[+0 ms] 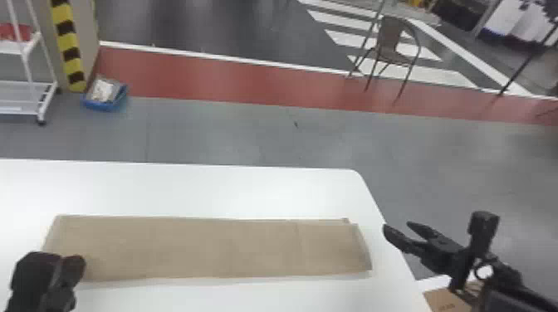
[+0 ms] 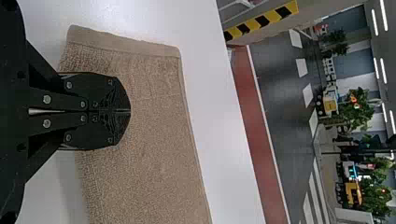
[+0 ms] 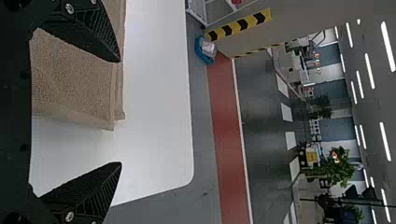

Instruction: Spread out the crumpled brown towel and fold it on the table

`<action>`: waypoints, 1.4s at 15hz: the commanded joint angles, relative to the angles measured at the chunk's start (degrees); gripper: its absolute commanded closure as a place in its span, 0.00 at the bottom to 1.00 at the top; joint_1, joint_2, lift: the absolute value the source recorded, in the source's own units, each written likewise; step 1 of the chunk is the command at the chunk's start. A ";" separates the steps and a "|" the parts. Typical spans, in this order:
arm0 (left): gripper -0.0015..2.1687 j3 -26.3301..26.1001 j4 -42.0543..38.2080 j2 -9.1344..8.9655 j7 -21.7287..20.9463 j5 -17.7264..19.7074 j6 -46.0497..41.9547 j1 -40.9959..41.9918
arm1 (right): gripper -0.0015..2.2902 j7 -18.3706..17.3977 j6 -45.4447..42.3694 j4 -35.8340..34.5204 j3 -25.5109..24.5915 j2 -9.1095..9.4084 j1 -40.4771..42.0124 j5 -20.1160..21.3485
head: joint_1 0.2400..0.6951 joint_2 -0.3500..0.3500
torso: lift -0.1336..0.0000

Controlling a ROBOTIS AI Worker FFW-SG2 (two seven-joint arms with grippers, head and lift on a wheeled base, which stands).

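You have the white worktop (image 1: 207,191) ahead, its far right corner rounded and its surface running along both long edges of the towel. On the floor (image 1: 232,132) beyond, the white rack (image 1: 18,111) at the left carries a red item (image 1: 14,32), and a chair (image 1: 390,37) stands far off to the right. Your brown towel (image 1: 216,249) lies flat as a long folded strip, its right end near the side edge, layers slightly offset there. A blue bin (image 1: 101,106) on the floor by the rack holds pale contents (image 1: 102,89). Your right gripper (image 1: 397,228) is past that side edge, fingers released and wide apart; your left gripper (image 1: 61,258) is over the towel's near left part, fingers clenched together.
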 commanded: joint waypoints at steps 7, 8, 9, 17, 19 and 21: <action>0.84 0.30 1.30 0.78 1.57 -2.23 -0.32 0.42 | 0.04 -0.04 -0.86 0.29 0.72 -0.16 -0.35 0.03 | 1.00 0.00 | 1.00; 0.84 0.30 1.74 0.78 1.57 -2.58 -0.49 0.42 | 0.04 -0.04 -0.86 0.38 0.72 -0.16 -0.35 0.03 | 1.00 0.00 | 1.00; 0.84 0.30 2.01 0.87 1.57 -2.67 -0.49 0.42 | 0.04 -0.04 -0.86 0.38 0.72 -0.16 -0.43 0.03 | 1.00 0.00 | 1.00; 0.84 1.01 -0.63 1.04 1.57 -2.75 -0.14 3.93 | 0.04 0.05 -0.86 0.38 0.63 -0.25 -0.43 -0.23 | 1.00 0.00 | 1.00; 0.84 1.88 -1.77 1.04 1.57 -2.75 -0.14 4.63 | 0.04 0.05 -1.04 0.38 0.81 -0.25 -0.52 -0.32 | 1.00 0.00 | 1.00; 0.73 2.59 -4.50 1.04 2.45 -2.31 -1.20 5.69 | 0.04 0.05 -0.86 0.38 1.16 -0.25 -0.78 -0.23 | 1.00 0.00 | 1.00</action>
